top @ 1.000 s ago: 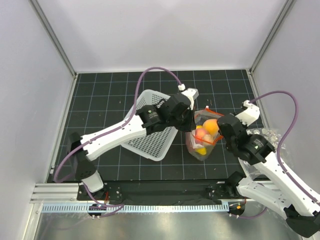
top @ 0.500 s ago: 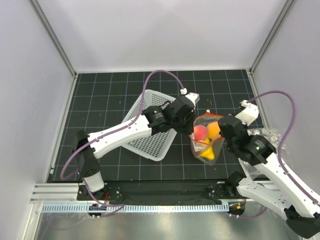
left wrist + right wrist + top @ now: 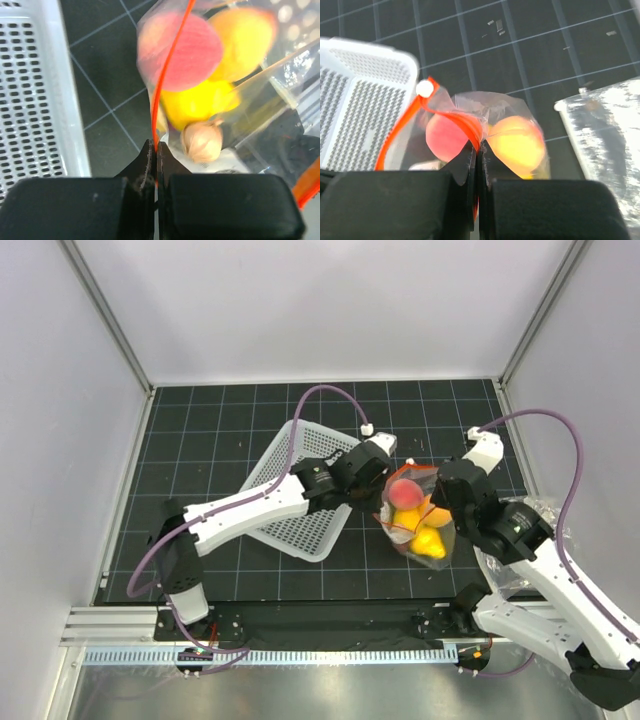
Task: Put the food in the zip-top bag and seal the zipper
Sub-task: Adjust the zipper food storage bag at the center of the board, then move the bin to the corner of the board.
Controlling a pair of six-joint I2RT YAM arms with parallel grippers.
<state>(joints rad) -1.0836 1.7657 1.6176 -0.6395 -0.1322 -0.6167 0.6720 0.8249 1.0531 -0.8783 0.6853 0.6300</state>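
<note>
black gridded tabletop [image 3: 200, 420], white walls [image 3: 300, 310] all round. the zip-top bag [image 3: 420, 530] is held between both arms, just right of the white basket [image 3: 290, 510], with the pink-red peach [image 3: 405, 493] and yellow pieces [image 3: 428, 540] seen inside. the zipper [image 3: 167, 65] is pinched tight by the left jaws, and by the right jaws too. the tiny ball [image 3: 201, 141] is only made out from the left wrist, and the white knob [image 3: 424, 88] at the zipper's end is clearest from the right wrist.

You've got a clear bag [image 3: 260, 107] w/ red-orange zipper [image 3: 167, 65]. Inside: pink-red peach [image 3: 182, 50], yellow-orange piece [image 3: 245, 42], yellow pear [image 3: 200, 102], pale peach-coloured ball [image 3: 201, 141]. Basket [image 3: 290, 520] on left: white, perforated all over. Table [image 3: 200, 440]: black w/ thin grey grid lines.
</note>
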